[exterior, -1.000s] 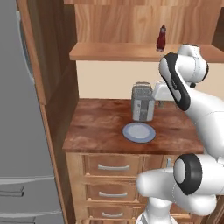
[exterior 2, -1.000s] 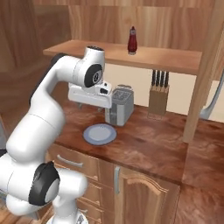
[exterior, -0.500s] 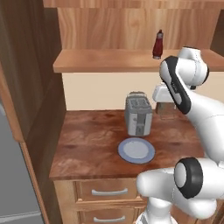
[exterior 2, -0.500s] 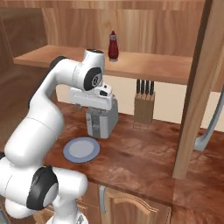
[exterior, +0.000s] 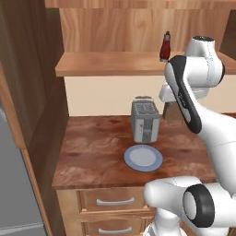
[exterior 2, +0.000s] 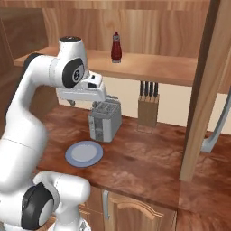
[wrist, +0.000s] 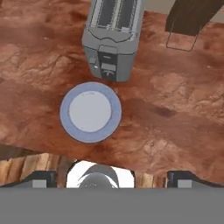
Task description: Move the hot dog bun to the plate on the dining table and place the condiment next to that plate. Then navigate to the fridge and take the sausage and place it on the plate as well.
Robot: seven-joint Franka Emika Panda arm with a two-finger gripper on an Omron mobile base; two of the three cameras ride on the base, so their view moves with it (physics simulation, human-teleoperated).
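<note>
The condiment (exterior: pixel 165 47), a dark red bottle with a pale cap, stands upright on the wooden shelf (exterior 2: pixel 149 67) above the counter. It also appears in the right base view as the condiment (exterior 2: pixel 116 47). My gripper (exterior 2: pixel 92 101) hangs open and empty below the shelf, over the toaster and a small blue-grey plate (wrist: pixel 90 112). In the hand view my gripper (wrist: pixel 112 177) has its fingertips (wrist: pixel 41 177) spread wide, with nothing between them. A strip of the grey fridge (exterior: pixel 14 184) shows at the far left. The hot dog bun, the yellow plate, the dining table and the sausage are out of view.
A grey toaster (exterior: pixel 145 120) stands at the back of the red-brown counter (exterior: pixel 92 152), right behind the blue-grey plate (exterior: pixel 143 157). A knife block (exterior 2: pixel 147 108) sits to its right. A wooden post (exterior 2: pixel 203 90) rises at the right, with drawers (exterior: pixel 110 201) below.
The whole picture has shifted, so the base has moved. The fridge has slid off to the left and the counter sits nearer and more central. The arm has changed its pose, jaws open.
</note>
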